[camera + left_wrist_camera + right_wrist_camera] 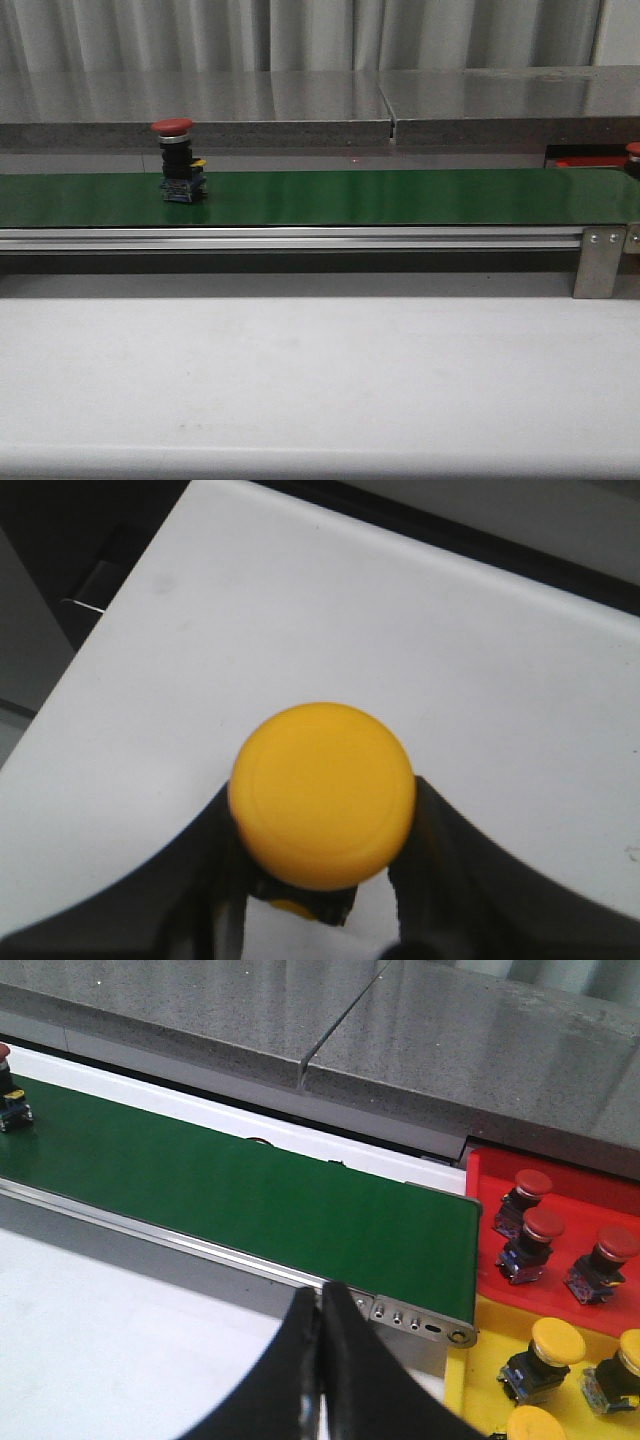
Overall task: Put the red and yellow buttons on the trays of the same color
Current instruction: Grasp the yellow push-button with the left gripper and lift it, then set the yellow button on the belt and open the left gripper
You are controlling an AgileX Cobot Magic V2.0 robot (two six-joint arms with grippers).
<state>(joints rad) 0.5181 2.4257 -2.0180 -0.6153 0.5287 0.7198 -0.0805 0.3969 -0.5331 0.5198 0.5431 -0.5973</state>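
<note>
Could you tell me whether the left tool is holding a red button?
No, the left tool is shut on a yellow button, held above the white table.

Buttons and trays, sorting partly done.

A red button [176,160] stands upright at nine o'clock on the green belt. Three red buttons [542,1230] stand upright in the red tray [490,1175]; yellow buttons [545,1356] stand in the adjoining yellow tray [470,1380]. One yellow button [322,795] is clamped between jaws.
</note>
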